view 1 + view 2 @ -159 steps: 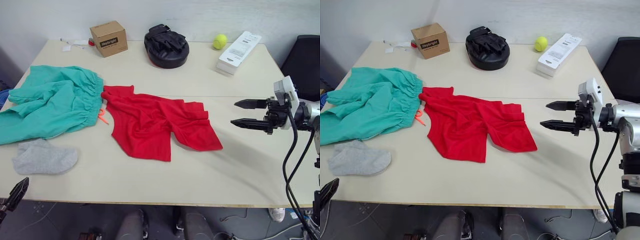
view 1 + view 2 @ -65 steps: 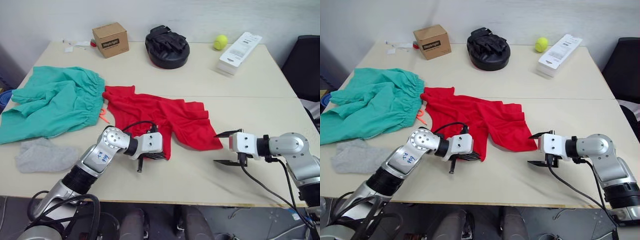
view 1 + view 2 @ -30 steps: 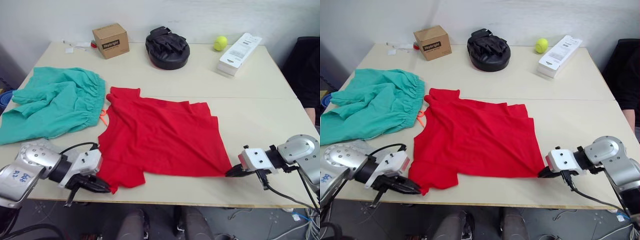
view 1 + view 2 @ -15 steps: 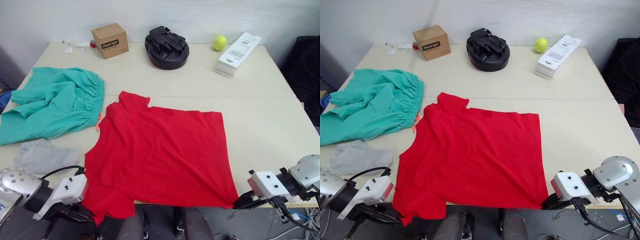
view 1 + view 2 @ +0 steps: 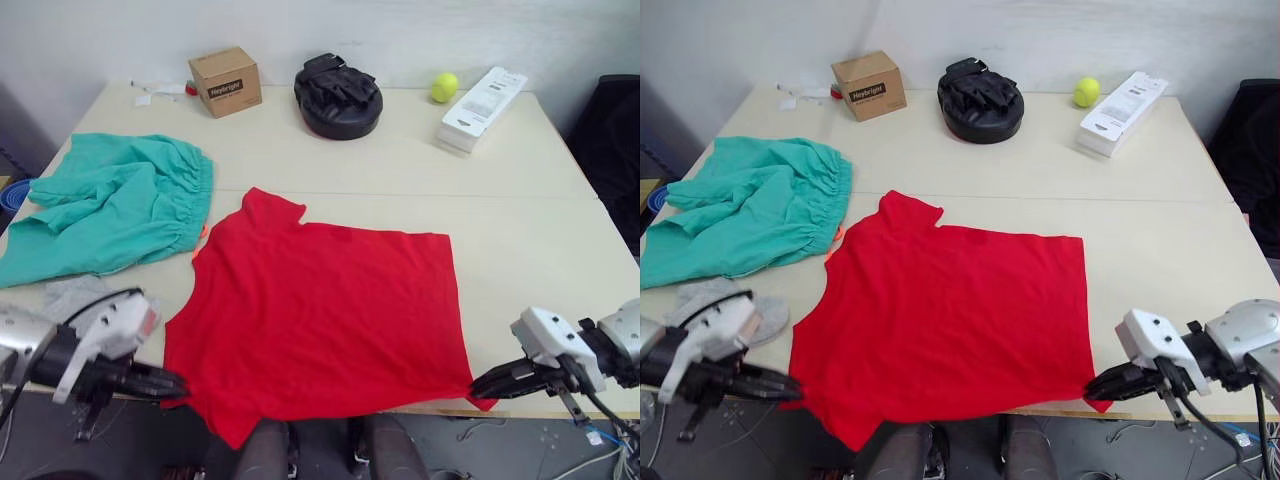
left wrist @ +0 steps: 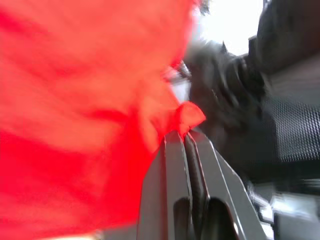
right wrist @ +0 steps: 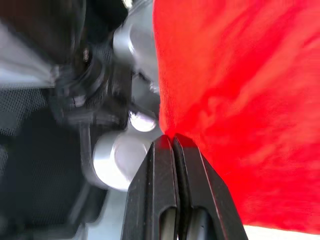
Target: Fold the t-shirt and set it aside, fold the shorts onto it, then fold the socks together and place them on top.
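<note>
Two corners of the shirt (image 5: pixel 320 320) are pinched at the near edge of the table (image 5: pixel 520 230): one by the left tool (image 5: pixel 172 385), one by the right tool (image 5: pixel 484 386), each closed on the cloth. Between them the shirt is spread flat, its near side hanging over the edge. Left of it the shorts (image 5: pixel 105 205) are heaped, with the socks (image 5: pixel 725 298) just nearer.
</note>
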You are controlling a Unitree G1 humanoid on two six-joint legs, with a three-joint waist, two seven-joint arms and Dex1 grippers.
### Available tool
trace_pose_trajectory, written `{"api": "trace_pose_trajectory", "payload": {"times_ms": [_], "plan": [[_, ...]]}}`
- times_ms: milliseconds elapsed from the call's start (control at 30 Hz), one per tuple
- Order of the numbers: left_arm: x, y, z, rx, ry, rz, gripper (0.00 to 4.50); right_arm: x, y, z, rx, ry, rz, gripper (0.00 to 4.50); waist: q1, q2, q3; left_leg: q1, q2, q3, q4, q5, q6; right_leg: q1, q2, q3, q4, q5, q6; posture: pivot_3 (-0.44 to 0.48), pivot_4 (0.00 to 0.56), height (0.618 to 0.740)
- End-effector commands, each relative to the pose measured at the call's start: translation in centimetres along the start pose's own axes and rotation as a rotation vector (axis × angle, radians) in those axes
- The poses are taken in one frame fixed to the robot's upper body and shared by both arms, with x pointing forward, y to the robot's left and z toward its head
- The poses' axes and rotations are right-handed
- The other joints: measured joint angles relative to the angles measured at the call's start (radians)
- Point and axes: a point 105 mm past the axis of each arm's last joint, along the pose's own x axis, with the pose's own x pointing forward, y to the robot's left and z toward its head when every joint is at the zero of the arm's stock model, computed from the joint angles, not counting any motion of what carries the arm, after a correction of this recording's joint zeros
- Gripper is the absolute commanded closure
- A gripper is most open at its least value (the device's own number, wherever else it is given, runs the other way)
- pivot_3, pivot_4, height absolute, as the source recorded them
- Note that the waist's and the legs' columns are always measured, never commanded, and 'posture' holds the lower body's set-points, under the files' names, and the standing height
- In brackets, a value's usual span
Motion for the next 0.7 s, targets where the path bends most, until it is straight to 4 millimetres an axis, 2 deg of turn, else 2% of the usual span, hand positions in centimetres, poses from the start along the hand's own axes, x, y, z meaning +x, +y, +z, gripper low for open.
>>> {"api": "trace_pose_trajectory", "payload": {"times_ms": [33, 233, 400, 600, 700], "plan": [[0.0, 2.1, 0.6, -0.051, -0.039, 0.042, 4.50, -0.5, -0.1, 1.1, 0.085, -0.060, 0.052, 4.49, -0.002, 0.000, 0.000, 0.000, 0.000, 0.000, -0.001, 0.000, 0.000, -0.001, 0.000, 0.000, 0.000, 0.000, 0.000, 0.000, 0.150, 0.740], [1.4, 5.8, 0.5, -0.040, -0.032, 0.148, 4.50, -0.5, -1.9, 0.1, 0.176, -0.061, 0.025, 4.49, -0.002, 0.000, 0.000, -0.001, -0.001, 0.002, -0.005, 0.001, -0.001, -0.003, 0.000, -0.001, 0.000, 0.000, 0.000, 0.000, 0.150, 0.740], [2.2, 8.5, -0.2, -0.034, -0.032, 0.266, 4.50, -0.3, -2.9, -1.9, 0.237, -0.025, -0.003, 4.49, 0.000, -0.002, 0.001, -0.001, -0.001, 0.003, -0.002, 0.002, 0.000, -0.002, 0.000, 0.000, 0.001, 0.000, 0.001, 0.000, 0.150, 0.740], [2.3, 9.3, -0.5, -0.095, -0.059, 0.312, 4.50, 0.0, -3.4, -2.8, 0.240, -0.013, -0.025, 4.49, 0.000, -0.002, 0.001, -0.001, -0.001, 0.003, -0.002, 0.002, 0.000, -0.003, 0.000, 0.000, 0.002, 0.001, 0.001, 0.000, 0.150, 0.740], [2.6, 9.2, -0.5, -0.119, -0.085, 0.313, 4.50, 0.4, -4.2, -2.5, 0.212, -0.033, -0.060, 4.49, 0.000, -0.002, 0.001, -0.001, -0.001, 0.003, -0.002, 0.002, -0.001, -0.002, 0.000, -0.001, 0.002, 0.001, 0.001, 0.000, 0.150, 0.740]]}}
